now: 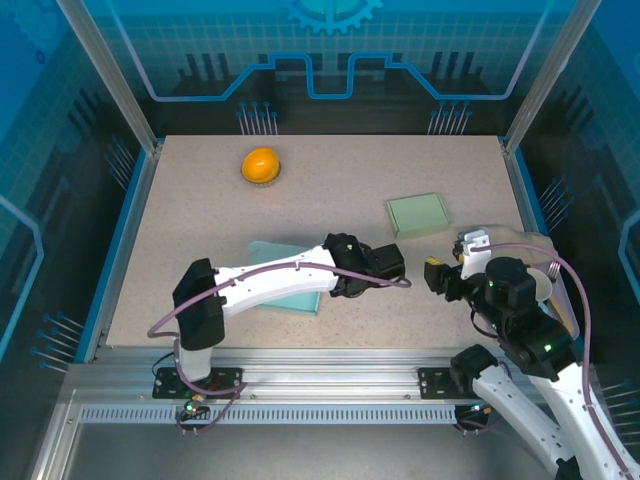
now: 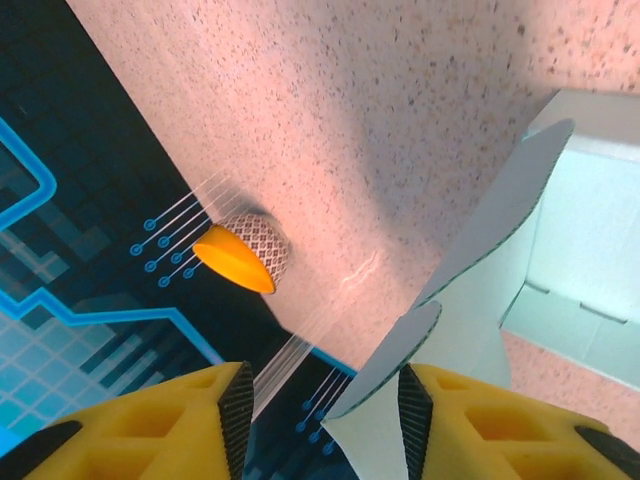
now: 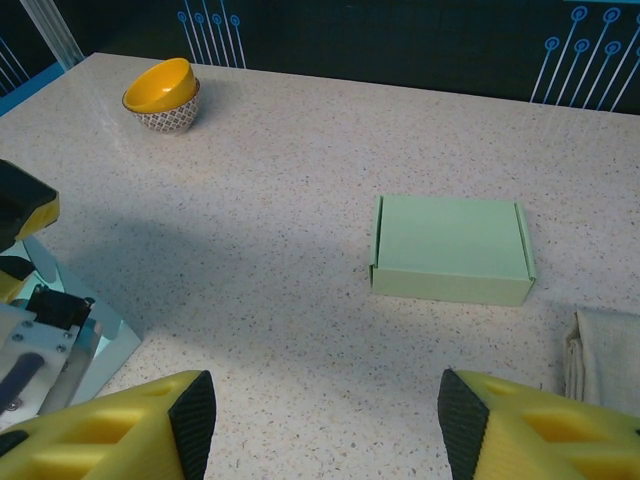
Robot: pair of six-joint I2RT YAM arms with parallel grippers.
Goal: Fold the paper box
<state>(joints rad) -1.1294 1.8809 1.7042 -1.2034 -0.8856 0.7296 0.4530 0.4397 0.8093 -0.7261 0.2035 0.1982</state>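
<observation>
While left gripper (image 2: 322,412) and right gripper (image 3: 326,412) stand spread, the paper box (image 1: 285,298) lies flat, flap raised, long axis unclear.

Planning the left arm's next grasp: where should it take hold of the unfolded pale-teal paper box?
Probably the upright rounded flap of the unfolded pale-teal paper box, at its free edge, approached from outside the box. It stands thin and edge-on, so the left gripper's fingers can straddle it.
</observation>
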